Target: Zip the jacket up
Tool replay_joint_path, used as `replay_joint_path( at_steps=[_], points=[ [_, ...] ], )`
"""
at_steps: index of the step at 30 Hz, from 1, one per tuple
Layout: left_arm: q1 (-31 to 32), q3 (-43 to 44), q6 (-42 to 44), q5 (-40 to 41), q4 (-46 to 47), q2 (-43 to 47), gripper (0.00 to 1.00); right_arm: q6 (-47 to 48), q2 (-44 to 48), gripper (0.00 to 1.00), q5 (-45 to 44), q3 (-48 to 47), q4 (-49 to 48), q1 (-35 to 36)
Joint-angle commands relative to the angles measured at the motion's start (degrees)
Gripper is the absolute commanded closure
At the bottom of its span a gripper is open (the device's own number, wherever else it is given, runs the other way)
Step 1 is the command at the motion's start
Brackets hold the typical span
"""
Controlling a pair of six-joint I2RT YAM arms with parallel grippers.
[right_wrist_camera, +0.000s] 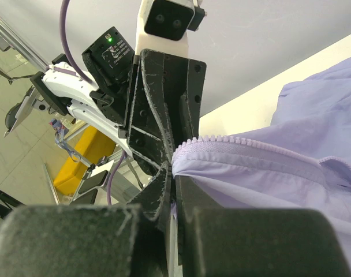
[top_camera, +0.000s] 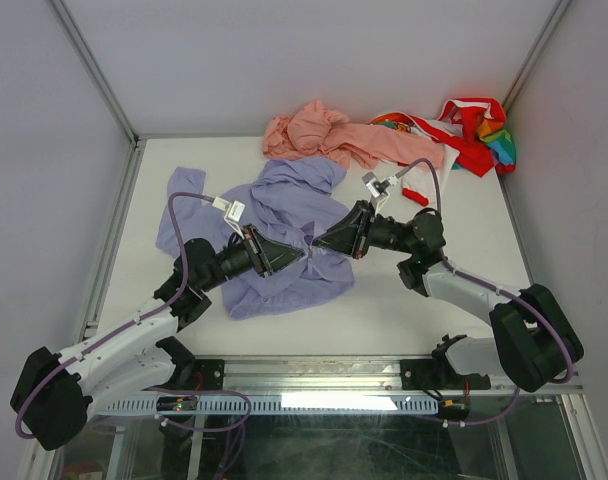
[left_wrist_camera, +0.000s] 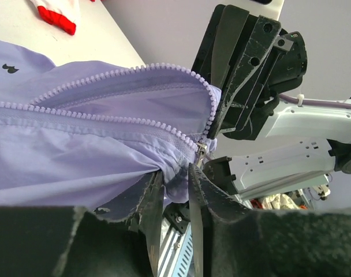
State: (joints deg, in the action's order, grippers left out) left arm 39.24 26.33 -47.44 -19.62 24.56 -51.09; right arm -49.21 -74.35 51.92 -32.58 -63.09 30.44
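Note:
The lavender jacket (top_camera: pixel 284 235) lies crumpled in the middle of the table. Both grippers meet over its lower middle. My left gripper (top_camera: pixel 296 254) is slightly open around a bunch of jacket fabric just below the zipper slider (left_wrist_camera: pixel 201 151), shown in the left wrist view (left_wrist_camera: pixel 175 176). My right gripper (top_camera: pixel 320 240) is shut on the jacket's other front edge, at the end of its zipper teeth (right_wrist_camera: pixel 221 140), shown in the right wrist view (right_wrist_camera: pixel 174 176). The two rows of teeth (left_wrist_camera: pixel 106 118) lie apart and converge near the slider.
A salmon-pink garment (top_camera: pixel 334 135) lies at the back of the table. A red-white multicoloured garment (top_camera: pixel 469 135) lies at the back right corner. White fabric with red trim (top_camera: pixel 415 195) lies beside the right arm. White walls enclose the table at left, back and right.

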Motion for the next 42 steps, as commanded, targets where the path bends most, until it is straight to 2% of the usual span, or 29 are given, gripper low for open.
replay_joint_path(
  at_steps=[1,4,7,17,18,20,21,30,34,39,42],
  points=[
    [-0.7,1.8,-3.9,-0.7,3.5,0.8,0.74,0.0,0.4,1.0,-0.3,-1.4,-2.8,-0.4],
    [-0.7,1.7,-6.4,-1.6,6.0,-0.2,0.7,0.0,0.7,1.0,-0.4,-0.8,-2.7,-0.4],
    [-0.7,1.6,-7.2,-1.8,7.3,-0.7,0.71,-0.1,0.7,1.0,-0.3,-0.6,-2.7,-0.3],
    [-0.7,2.1,-7.9,-2.3,9.4,-2.3,0.87,-0.4,0.3,1.0,0.0,-0.4,-3.2,-0.1],
    [-0.7,2.2,-7.8,-2.4,9.5,-2.5,0.89,-0.4,0.3,1.0,0.0,-0.4,-3.2,-0.2],
    [-0.7,2.5,-7.6,-3.1,9.4,-3.0,1.0,-0.4,0.2,1.0,-0.3,-0.5,-3.1,-0.2],
    [-0.7,2.8,-7.4,-3.6,9.1,-3.2,1.0,-0.3,0.2,1.0,-0.6,-0.5,-3.0,-0.2],
    [-0.8,7.4,-0.3,-9.9,-2.8,-2.8,1.0,2.5,-2.7,1.0,-0.5,-7.2,0.8,-1.2],
    [-0.8,8.1,0.4,-13.2,-4.4,-3.9,1.0,3.0,-5.3,1.0,-0.1,-10.5,1.1,-1.3],
    [-1.9,9.5,2.4,-10.7,-12.3,-4.7,1.0,2.8,-7.3,1.0,0.7,-13.6,1.3,-1.4],
    [-3.6,9.3,1.7,-9.3,-13.8,-4.0,1.0,2.7,-7.6,1.0,1.8,-13.7,1.9,-1.4]
  ],
)
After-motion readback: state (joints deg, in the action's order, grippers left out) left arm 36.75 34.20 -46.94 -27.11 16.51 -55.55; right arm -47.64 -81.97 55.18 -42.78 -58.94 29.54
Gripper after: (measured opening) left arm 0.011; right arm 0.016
